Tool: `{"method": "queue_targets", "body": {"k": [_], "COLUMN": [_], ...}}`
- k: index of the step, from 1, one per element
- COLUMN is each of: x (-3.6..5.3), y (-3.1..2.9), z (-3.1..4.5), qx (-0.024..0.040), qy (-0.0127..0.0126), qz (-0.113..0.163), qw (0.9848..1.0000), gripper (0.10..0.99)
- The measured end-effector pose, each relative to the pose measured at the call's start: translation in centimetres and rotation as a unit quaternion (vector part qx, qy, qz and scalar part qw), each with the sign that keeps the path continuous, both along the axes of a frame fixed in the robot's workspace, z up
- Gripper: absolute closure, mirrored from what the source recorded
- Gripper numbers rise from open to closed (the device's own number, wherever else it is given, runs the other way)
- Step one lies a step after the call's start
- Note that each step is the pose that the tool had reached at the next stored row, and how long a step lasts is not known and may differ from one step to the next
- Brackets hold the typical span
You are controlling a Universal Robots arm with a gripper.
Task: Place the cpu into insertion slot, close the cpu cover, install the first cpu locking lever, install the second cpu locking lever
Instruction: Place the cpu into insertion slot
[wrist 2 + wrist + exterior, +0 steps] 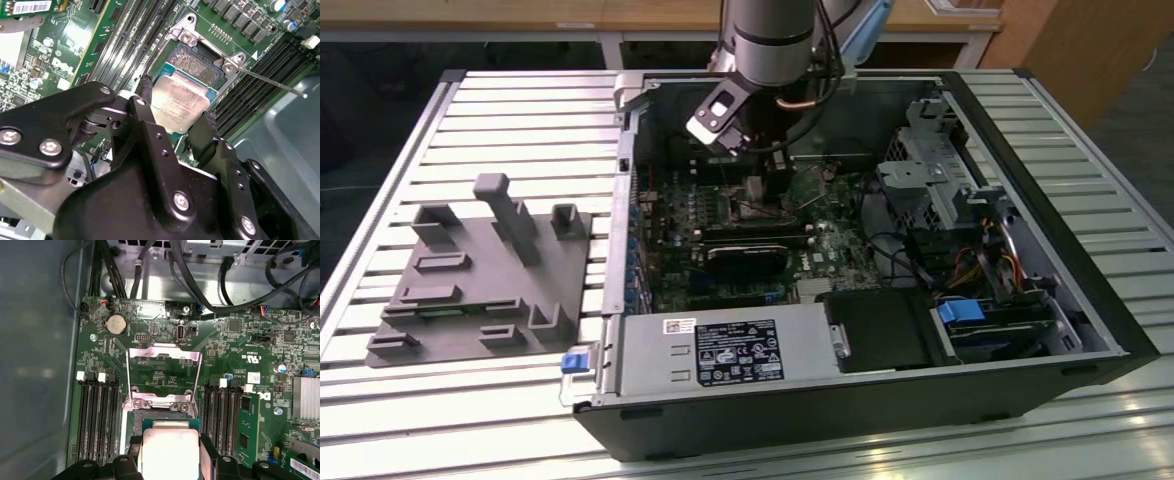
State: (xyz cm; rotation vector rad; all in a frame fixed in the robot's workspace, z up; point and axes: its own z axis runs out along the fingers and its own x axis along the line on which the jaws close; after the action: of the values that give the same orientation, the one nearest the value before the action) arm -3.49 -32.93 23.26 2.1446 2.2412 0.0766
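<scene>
The cpu (182,97) is clamped by two opposite edges between the black fingers (147,95) of the pincer (179,102), its silvery top seen in both wrist views. It is held over part of the insertion slot (197,62), whose dark contact field is left uncovered. The cpu cover (165,355) is raised open off the slot. In the exterior view, the arm (771,40) is lowered into the computer case (854,410) near the case's twelve o'clock side, and a grey fixture (480,270) is seen on the bench (494,100) at the case's nine o'clock.

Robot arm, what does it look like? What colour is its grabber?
The arm is a shiny silver-grey tube with black cables running beside it. Its gripper is chunky black, with jointed links, silver screws and two black fingers with rough tips.
</scene>
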Motion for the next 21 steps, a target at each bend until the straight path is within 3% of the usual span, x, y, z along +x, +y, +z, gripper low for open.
{"method": "queue_targets", "body": {"k": [21], "x": [-0.34], "y": [0.61], "z": [-1.93], "qx": [0.0], "qy": [0.0], "qz": [-0.017], "qw": [0.9998], "gripper": [0.549]}}
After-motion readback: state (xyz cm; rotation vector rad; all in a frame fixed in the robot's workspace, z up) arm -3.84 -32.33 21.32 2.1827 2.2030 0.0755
